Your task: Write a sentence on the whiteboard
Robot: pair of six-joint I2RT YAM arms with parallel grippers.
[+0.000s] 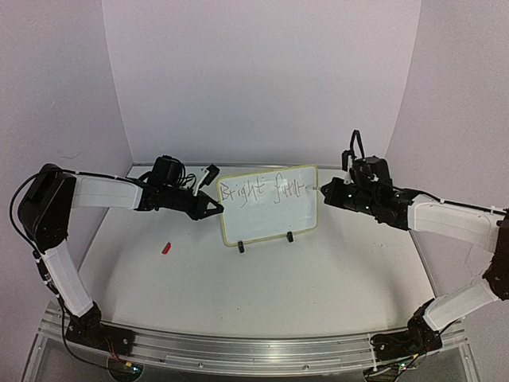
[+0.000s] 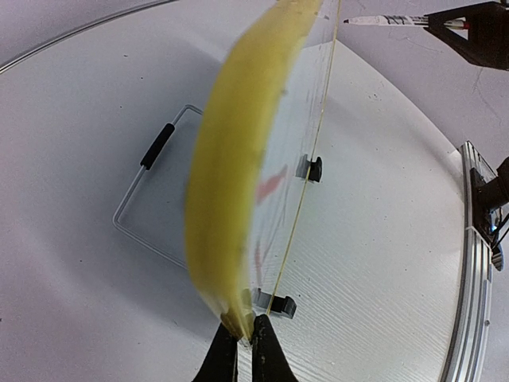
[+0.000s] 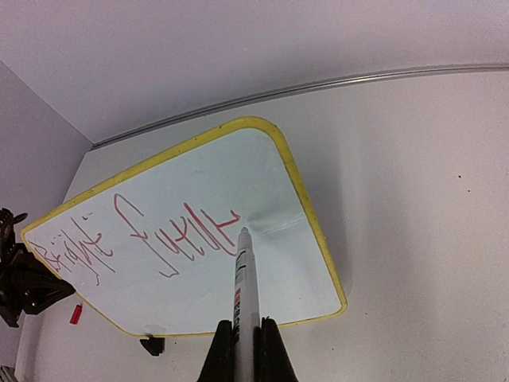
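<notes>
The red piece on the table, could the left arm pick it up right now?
Probably not yet: the left gripper is clamping the whiteboard, though the red piece lies close by.

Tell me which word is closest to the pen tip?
The second word, starting with "f": the pen tip sits right at its last letter. "Bright" is far off across the whiteboard.

The whiteboard is seen edge-on, its blurred yellow rim clamped at the near corner by the left gripper. Its black clip feet are set on the white bench, its wire stand is spread behind, and a marker is held at its writing face by the right gripper.
</notes>
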